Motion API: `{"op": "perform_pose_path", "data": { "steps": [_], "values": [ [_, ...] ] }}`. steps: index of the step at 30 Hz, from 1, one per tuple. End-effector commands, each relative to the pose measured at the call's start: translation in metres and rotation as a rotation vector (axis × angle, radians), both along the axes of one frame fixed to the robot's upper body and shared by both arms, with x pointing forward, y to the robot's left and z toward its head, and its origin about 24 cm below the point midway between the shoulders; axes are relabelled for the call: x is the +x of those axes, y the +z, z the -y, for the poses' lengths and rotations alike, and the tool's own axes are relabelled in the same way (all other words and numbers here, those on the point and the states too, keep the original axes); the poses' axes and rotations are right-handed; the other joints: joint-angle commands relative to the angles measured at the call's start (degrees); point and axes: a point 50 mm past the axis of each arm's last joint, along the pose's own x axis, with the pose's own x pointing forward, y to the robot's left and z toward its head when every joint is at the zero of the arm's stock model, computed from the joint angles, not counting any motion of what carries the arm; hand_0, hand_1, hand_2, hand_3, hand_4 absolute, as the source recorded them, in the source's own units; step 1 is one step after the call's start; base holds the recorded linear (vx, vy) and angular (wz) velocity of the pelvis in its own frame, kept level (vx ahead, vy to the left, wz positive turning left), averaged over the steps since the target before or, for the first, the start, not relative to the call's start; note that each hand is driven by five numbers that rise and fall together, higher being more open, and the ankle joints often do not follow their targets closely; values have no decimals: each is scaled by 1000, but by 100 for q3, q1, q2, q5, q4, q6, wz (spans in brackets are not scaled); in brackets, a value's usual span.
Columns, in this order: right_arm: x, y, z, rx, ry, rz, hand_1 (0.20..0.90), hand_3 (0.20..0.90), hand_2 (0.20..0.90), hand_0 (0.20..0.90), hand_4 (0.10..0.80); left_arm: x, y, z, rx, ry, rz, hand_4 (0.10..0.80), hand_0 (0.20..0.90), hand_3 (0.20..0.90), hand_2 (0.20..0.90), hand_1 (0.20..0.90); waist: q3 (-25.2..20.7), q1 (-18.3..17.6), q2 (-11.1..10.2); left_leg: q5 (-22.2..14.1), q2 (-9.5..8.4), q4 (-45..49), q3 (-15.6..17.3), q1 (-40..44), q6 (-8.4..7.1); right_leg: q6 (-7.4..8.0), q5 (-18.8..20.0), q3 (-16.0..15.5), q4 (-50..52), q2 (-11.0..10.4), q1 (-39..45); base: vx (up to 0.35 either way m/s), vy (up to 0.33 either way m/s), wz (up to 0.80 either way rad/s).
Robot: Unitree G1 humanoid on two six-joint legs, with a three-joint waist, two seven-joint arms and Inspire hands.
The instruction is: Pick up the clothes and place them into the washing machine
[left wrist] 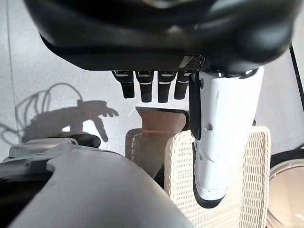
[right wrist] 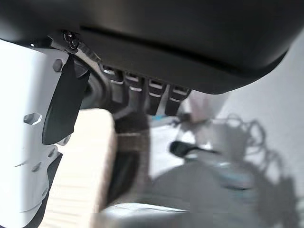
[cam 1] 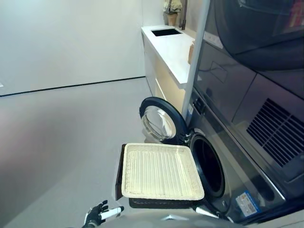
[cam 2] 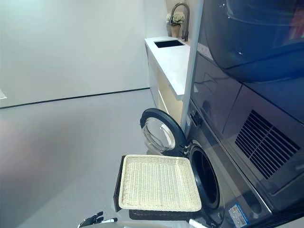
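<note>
No clothes show in any view. A pale wicker basket (cam 1: pixel 161 172) lies empty on a dark stand in front of the washing machine (cam 1: pixel 237 156). The machine's round door (cam 1: pixel 159 121) is swung open to the left, and the drum opening (cam 1: pixel 210 164) is dark inside. My left hand (cam 1: pixel 98 214) hangs low by the basket's near left corner, fingers (left wrist: pixel 147 88) straight, white-covered thumb (left wrist: pixel 221 142) out, holding nothing. Only the white thumb tip of my right hand (cam 1: pixel 207 212) shows below the basket's near right corner. In its wrist view the right hand's fingers (right wrist: pixel 142 97) are straight and empty.
A second appliance (cam 1: pixel 256 33) is stacked above the washer. Beyond it runs a white counter (cam 1: pixel 173 47) with a sink, a tap and a potted plant (cam 1: pixel 172 9). Grey floor (cam 1: pixel 71 137) spreads out to the left, up to a white wall.
</note>
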Motion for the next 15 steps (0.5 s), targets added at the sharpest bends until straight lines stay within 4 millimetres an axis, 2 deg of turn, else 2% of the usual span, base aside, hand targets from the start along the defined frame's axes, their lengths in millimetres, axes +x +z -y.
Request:
{"op": "perform_pose_path", "data": {
  "steps": [1, 5, 8, 15],
  "values": [
    [6, -1, -5, -71, 135, -42, 900, 900, 900, 900, 800, 3, -1, 2, 0, -52, -15, 800, 900, 900, 900, 900, -179, -52, -215, 359, 9, -153, 167, -260, -320, -55, -191, -58, -145, 124, 337, 8, -15, -9],
    [-11, -1, 1, -87, 223, -154, 900, 900, 900, 900, 800, 7, -1, 4, -4, -75, -17, 800, 900, 900, 900, 900, -250, -90, -208, 319, 45, -130, 193, -176, -324, -51, -205, -37, -148, 127, 403, 9, -13, -6],
    [-17, 0, 6, -97, 211, -179, 900, 900, 900, 900, 800, 6, -1, 3, -6, -69, -27, 800, 900, 900, 900, 900, -276, -114, -218, 302, 66, -137, 192, -123, -329, -57, -219, -20, -157, 132, 448, 8, -16, 3],
    [-8, 1, 7, -115, 189, -158, 900, 900, 900, 900, 800, 3, -2, 3, -7, -67, -51, 800, 900, 900, 900, 900, -280, -127, -220, 290, 101, -157, 175, -91, -337, -61, -257, -34, -159, 145, 476, 6, -9, 2]
  ]
}}
